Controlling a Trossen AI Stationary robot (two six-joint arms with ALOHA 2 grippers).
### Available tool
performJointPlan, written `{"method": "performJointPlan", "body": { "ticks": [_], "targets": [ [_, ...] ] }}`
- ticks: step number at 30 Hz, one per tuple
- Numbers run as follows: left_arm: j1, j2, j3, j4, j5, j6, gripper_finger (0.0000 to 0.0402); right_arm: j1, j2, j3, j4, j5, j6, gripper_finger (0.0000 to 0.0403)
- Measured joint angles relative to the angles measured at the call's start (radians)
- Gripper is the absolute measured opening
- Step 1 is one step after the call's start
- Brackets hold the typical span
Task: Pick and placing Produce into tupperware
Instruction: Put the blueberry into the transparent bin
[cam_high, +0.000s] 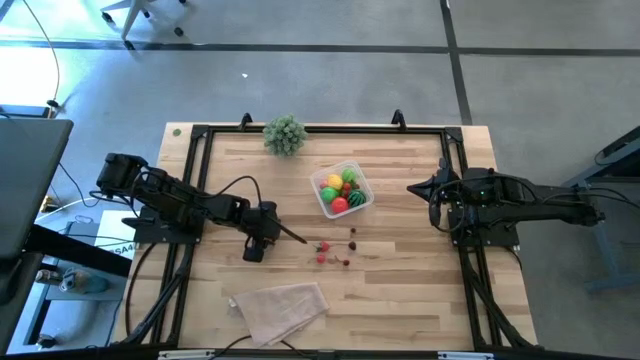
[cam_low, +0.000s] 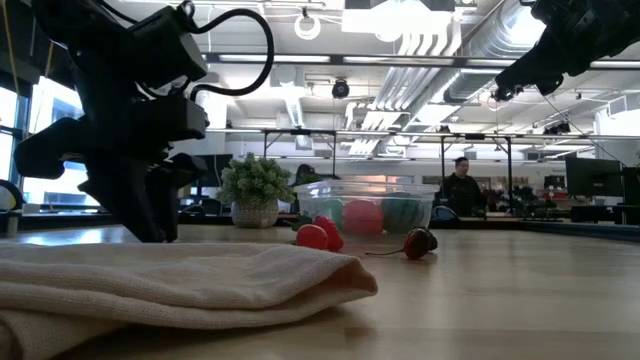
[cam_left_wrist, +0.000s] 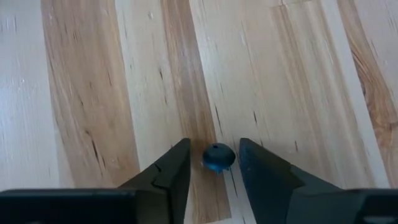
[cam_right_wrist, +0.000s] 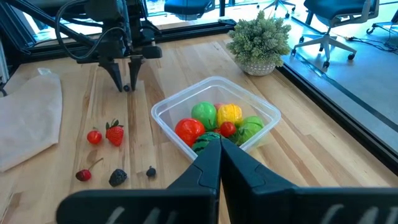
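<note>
A small blue berry (cam_left_wrist: 219, 157) lies on the wooden table, and my left gripper (cam_left_wrist: 214, 168) points steeply down over it, open, one finger on either side with a narrow gap to each. The clear tupperware (cam_high: 343, 190) stands mid-table, holding green, yellow and red produce (cam_right_wrist: 211, 121). Loose produce lies between it and the near edge: a strawberry (cam_right_wrist: 114, 132), a small tomato (cam_right_wrist: 94, 137), a cherry (cam_right_wrist: 83, 175), a blackberry (cam_right_wrist: 117, 178) and a tiny dark berry (cam_right_wrist: 151, 172). My right gripper (cam_right_wrist: 219, 152) hangs shut above the table's right side.
A beige cloth (cam_high: 283, 308) lies near the front edge, left of centre. A bushy green plant ball (cam_high: 285, 134) stands at the far edge. Black frame rails (cam_high: 190, 190) run along the table's sides.
</note>
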Motion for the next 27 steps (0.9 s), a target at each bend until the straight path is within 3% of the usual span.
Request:
{"method": "performJointPlan", "body": {
  "ticks": [16, 27],
  "targets": [
    [-0.002, 0.0, 0.0, -0.007, -0.024, -0.001, 0.0063, 0.0, 0.0, 0.0, 0.0, 0.0, 0.0, 0.0],
    [-0.001, -0.002, -0.001, 0.003, -0.028, -0.002, 0.007, 0.0, 0.0, 0.0, 0.0, 0.0, 0.0, 0.0]
  ]
}}
